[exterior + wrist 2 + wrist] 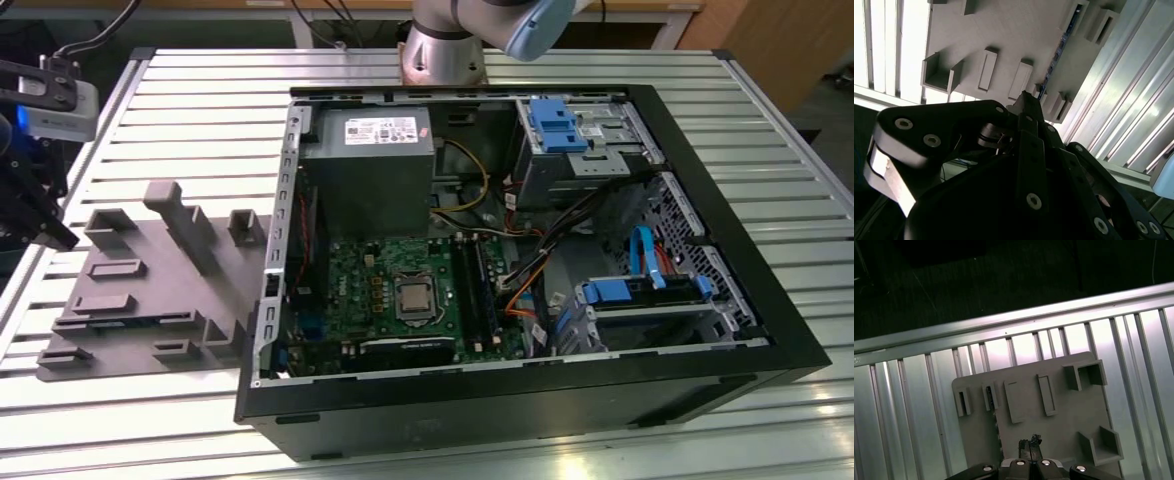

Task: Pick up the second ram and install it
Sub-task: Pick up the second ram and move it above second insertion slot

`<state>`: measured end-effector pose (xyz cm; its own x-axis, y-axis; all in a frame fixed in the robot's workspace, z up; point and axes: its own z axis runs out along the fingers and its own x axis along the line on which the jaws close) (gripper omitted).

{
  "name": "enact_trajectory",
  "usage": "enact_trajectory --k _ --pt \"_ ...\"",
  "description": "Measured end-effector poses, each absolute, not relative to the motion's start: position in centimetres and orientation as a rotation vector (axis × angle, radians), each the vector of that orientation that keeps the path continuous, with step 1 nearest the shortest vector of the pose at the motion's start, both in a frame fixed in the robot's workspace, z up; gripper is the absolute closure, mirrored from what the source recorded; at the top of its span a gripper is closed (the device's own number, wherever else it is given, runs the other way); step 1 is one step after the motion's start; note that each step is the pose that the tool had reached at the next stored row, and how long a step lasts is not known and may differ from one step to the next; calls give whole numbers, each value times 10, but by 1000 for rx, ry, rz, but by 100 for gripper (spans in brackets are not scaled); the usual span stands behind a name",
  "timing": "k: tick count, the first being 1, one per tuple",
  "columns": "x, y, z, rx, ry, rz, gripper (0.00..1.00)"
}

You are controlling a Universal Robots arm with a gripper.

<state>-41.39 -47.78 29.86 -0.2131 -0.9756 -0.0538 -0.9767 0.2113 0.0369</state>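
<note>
The tool (pixel 1029 442), closed and empty, hovers over the grey fixture plate (pixel 1066 415), whose slot props the second ram (pixel 1060 47) on edge, presumably for grasping.

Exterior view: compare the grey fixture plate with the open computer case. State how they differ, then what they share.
The fixture plate is pale grey; the computer case is black. The plate is low and flat with small raised blocks; the case is a deep, high-walled box. The plate looks plain throughout; the case holds a green board, a power supply and coloured cables. Both lie side by side on the slatted metal table.
</note>
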Motion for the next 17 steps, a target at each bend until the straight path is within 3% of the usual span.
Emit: enact_trajectory --k 17 --pt "-414 -480 294 -1959 2430 98 89"
